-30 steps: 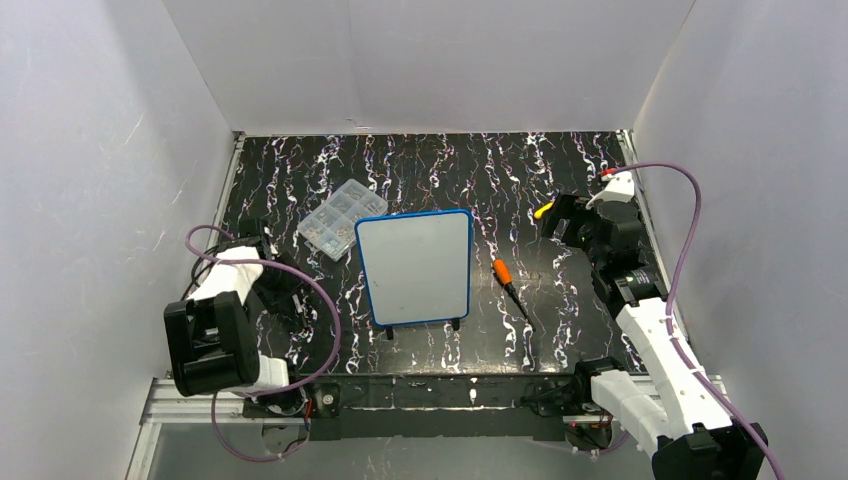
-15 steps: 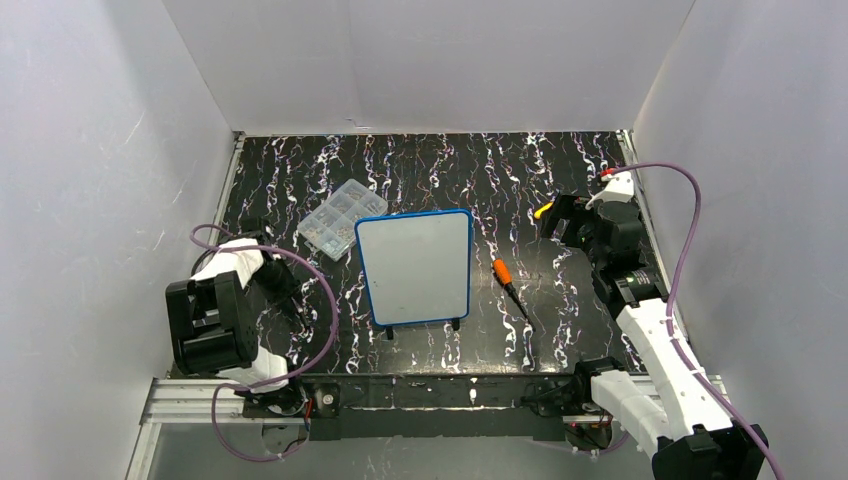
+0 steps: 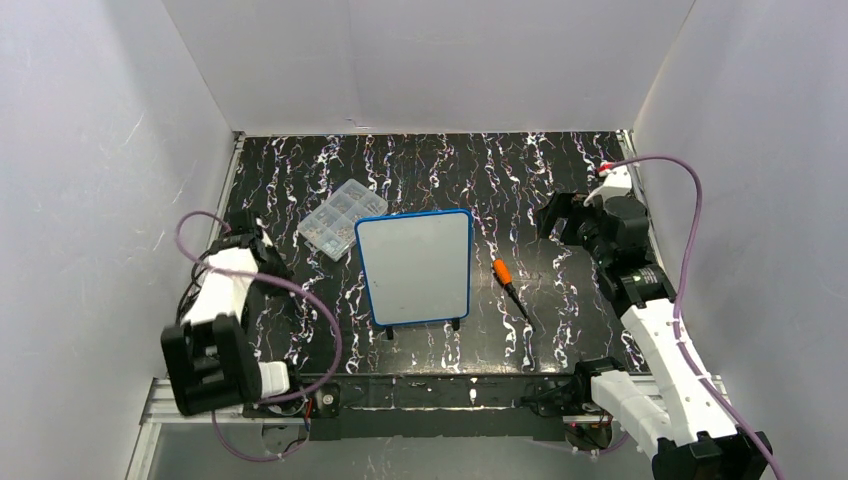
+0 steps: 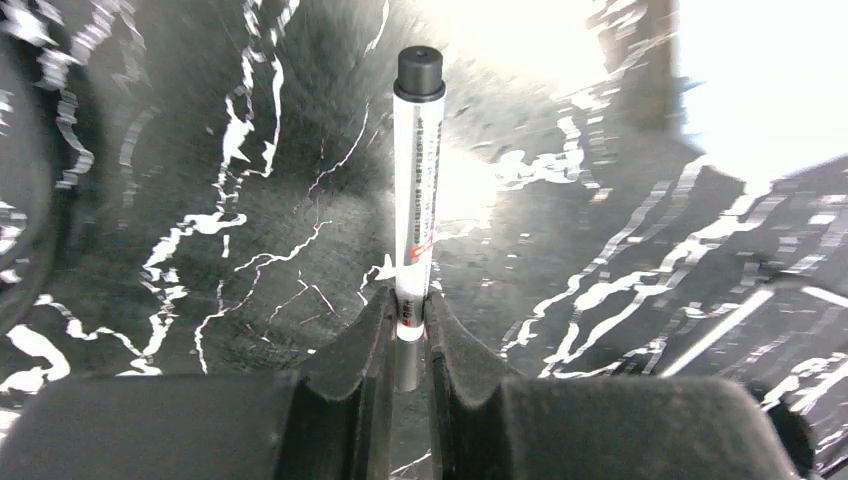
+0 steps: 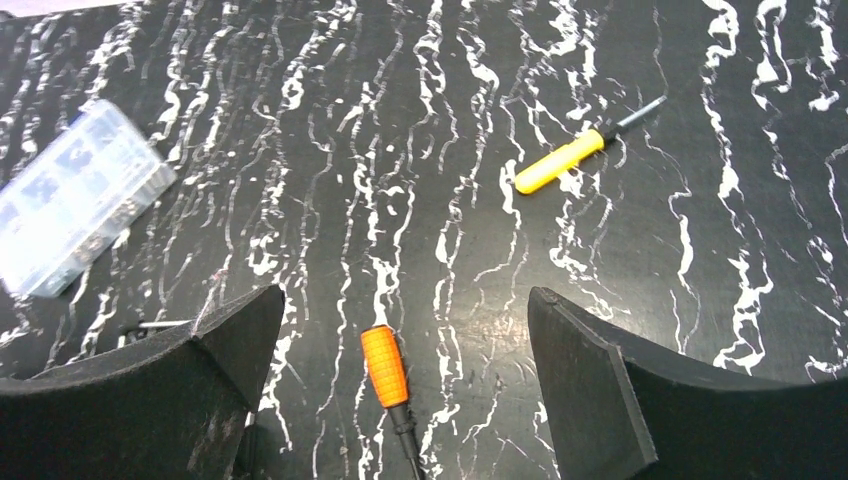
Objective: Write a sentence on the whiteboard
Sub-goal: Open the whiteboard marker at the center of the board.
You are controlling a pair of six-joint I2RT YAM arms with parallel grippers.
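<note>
The whiteboard (image 3: 415,266), blue-framed with black feet, lies in the middle of the table. Its white surface is blank; no sentence shows on it. My left gripper (image 3: 255,243) is left of the board, near the table's left edge. In the left wrist view it (image 4: 410,305) is shut on a white marker (image 4: 418,190) with a black cap, which points away from the jaws. My right gripper (image 3: 556,216) is open and empty, right of the board's far corner. In the right wrist view it (image 5: 403,300) hangs above an orange-handled screwdriver (image 5: 384,365).
The orange screwdriver (image 3: 505,275) lies right of the board. A yellow-handled screwdriver (image 5: 560,162) lies farther back, hidden under the right gripper in the top view. A clear plastic compartment box (image 3: 342,220) sits at the board's far left corner. White walls enclose the table.
My left arm has moved only slightly, and its wrist is still at the left side of the table. My right gripper has shifted slightly and now covers the yellow screwdriver in the top view.
</note>
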